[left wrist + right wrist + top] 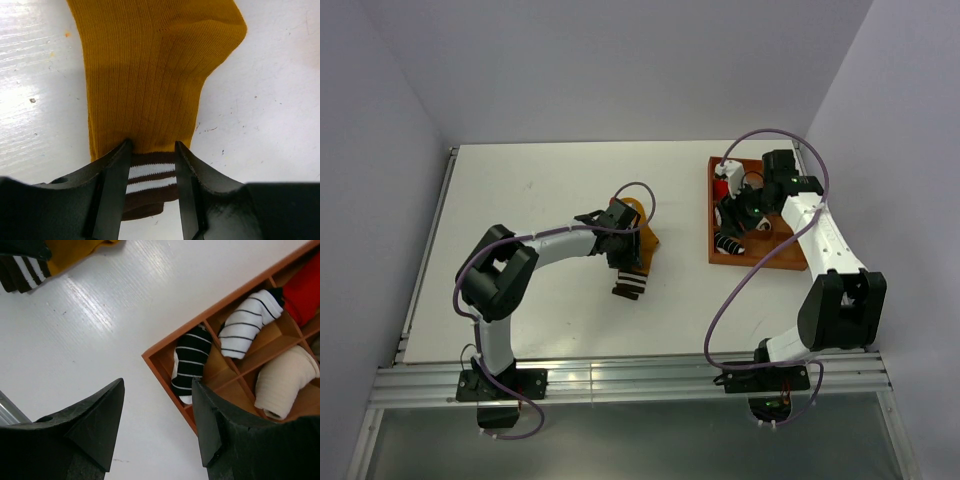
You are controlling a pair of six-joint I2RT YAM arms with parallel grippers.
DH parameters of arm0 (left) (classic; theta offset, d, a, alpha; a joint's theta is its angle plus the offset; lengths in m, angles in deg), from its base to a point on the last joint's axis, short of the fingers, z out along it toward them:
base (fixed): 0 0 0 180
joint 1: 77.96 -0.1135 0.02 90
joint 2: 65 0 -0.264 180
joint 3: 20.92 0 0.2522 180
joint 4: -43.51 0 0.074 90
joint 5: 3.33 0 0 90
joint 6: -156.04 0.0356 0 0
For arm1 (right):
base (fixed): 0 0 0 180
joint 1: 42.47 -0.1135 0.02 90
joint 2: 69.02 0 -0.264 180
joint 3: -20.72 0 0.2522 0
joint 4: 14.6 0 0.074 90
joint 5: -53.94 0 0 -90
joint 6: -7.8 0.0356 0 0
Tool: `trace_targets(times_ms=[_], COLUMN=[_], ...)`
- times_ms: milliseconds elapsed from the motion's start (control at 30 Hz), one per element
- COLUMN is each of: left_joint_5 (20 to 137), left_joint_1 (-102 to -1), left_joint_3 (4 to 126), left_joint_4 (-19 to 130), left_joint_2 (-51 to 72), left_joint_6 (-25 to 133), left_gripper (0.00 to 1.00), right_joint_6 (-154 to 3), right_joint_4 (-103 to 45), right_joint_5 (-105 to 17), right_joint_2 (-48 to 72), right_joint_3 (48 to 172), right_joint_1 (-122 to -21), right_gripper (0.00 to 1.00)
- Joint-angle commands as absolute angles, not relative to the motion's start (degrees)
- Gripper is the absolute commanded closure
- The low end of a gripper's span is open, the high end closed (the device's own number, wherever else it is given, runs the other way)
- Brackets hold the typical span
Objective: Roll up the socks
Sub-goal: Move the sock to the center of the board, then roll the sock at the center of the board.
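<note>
The mustard-orange sock lies flat on the white table, its brown-and-white striped cuff nearest the wrist camera. My left gripper is open, its fingertips set down on the sock where the cuff begins, with the cuff showing between them. From above, the same sock sits mid-table under the left gripper. The black-and-white striped sock lies in the corner compartment of the wooden tray. My right gripper hangs open and empty over that tray corner.
The tray stands at the right of the table and is divided into compartments. It also holds a white sock with thin black stripes, a red fabric bundle and a cream roll.
</note>
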State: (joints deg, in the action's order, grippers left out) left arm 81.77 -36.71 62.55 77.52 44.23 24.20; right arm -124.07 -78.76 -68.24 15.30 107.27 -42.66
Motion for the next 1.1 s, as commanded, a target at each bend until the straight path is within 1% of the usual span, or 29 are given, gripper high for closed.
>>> trace_targets(times_ms=[0, 100, 233, 333, 433, 567, 633, 700, 767, 833, 867, 933, 967, 1067], left_joint_5=[83.86, 83.16, 81.32, 79.56, 77.98, 76.83, 77.00, 77.79, 78.67, 79.73, 79.56, 79.99, 80.52, 81.05], left_joint_1=[-37.18, -37.53, -37.62, -37.62, -37.62, -38.58, -40.25, -43.66, -47.09, -52.46, -55.78, -58.61, -60.71, -64.15], left_joint_3=[61.74, 61.58, 59.99, 59.64, 62.01, 66.22, 67.37, 66.68, 65.62, 63.42, 62.29, 62.19, 62.80, 64.46], left_joint_4=[86.45, 85.76, 83.30, 80.57, 79.78, 81.17, 81.62, 81.88, 82.32, 81.71, 81.53, 82.23, 82.93, 85.13], left_joint_2=[45.83, 45.84, 43.73, 39.69, 36.26, 33.19, 31.69, 28.71, 25.03, 22.03, 19.23, 16.84, 14.83, 12.01], left_joint_6=[24.30, 23.16, 21.83, 21.92, 22.80, 22.45, 20.61, 16.85, 13.94, 10.95, 9.81, 9.44, 9.44, 10.58], left_gripper=[0.52, 0.53, 0.52, 0.49, 0.46, 0.46, 0.46, 0.47, 0.48, 0.48, 0.47, 0.47, 0.47, 0.46], right_joint_6=[-123.86, -124.47, -125.44, -124.74, -123.77, -123.42, -122.72, -121.50, -120.35, -118.33, -117.54, -115.17, -114.46, -110.95], right_joint_4=[-77.06, -77.58, -78.20, -75.23, -73.81, -74.68, -73.99, -71.79, -68.98, -66.44, -65.55, -62.66, -61.60, -57.20], right_joint_5=[-67.88, -68.14, -69.63, -67.27, -65.94, -66.64, -66.12, -63.58, -61.39, -60.41, -59.62, -58.04, -57.16, -55.22], right_joint_2=[15.54, 16.24, 14.93, 12.82, 12.20, 13.16, 12.38, 11.67, 10.88, 11.05, 11.14, 11.67, 11.76, 12.28], right_joint_3=[109.36, 109.89, 109.02, 106.21, 105.23, 105.85, 104.27, 101.64, 99.88, 97.77, 97.24, 95.48, 94.95, 93.19], right_joint_1=[-45.11, -46.07, -46.78, -49.32, -51.87, -53.37, -55.46, -58.02, -63.11, -66.80, -70.21, -73.57, -76.98, -80.96], right_gripper=[0.36, 0.36, 0.36, 0.35, 0.34, 0.34, 0.34, 0.34, 0.34, 0.35, 0.35, 0.35, 0.36, 0.35])
